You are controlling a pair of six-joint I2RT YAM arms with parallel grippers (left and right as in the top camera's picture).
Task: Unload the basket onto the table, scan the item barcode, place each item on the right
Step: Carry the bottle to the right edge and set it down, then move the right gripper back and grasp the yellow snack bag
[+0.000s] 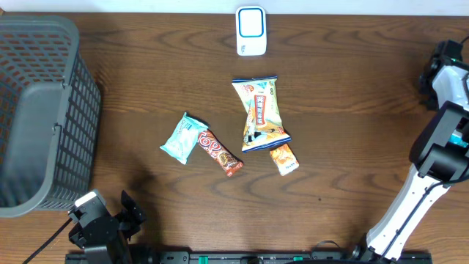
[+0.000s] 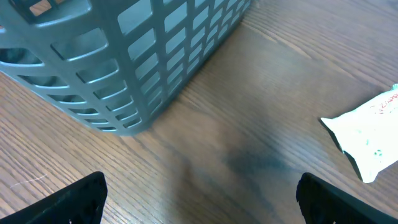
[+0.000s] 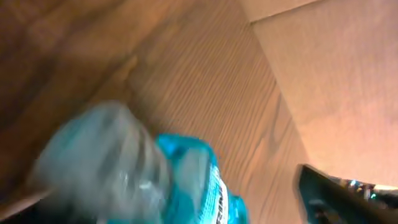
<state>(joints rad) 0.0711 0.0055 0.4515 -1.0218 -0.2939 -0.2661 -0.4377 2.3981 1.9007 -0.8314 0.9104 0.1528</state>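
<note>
At the near left corner of the table [image 1: 352,88] the left gripper [image 2: 202,196] is hovering low over bare wood. Its two fingers [image 2: 68,199] are standing wide apart with nothing between them. Just beyond it the grey basket [image 1: 44,110] is sitting along the left edge, and its slotted wall is filling the top of the left wrist view.

Around the middle of the table four snacks are lying. A light blue packet [image 1: 184,138] is touching a red-brown bar [image 1: 220,152]. To their right a small orange packet [image 1: 283,159] is touching the near end of a large yellow bag [image 1: 260,114].

At the middle of the far edge the white scanner [image 1: 250,31] is standing, well apart from the snacks.

The right gripper [image 1: 440,72] is hanging at the right edge, toward the far corner. Its wrist camera is showing a teal bottle [image 3: 186,180], strongly blurred, over wood. Only one dark finger [image 3: 339,198] is visible there, but the jaws are apart.
</note>
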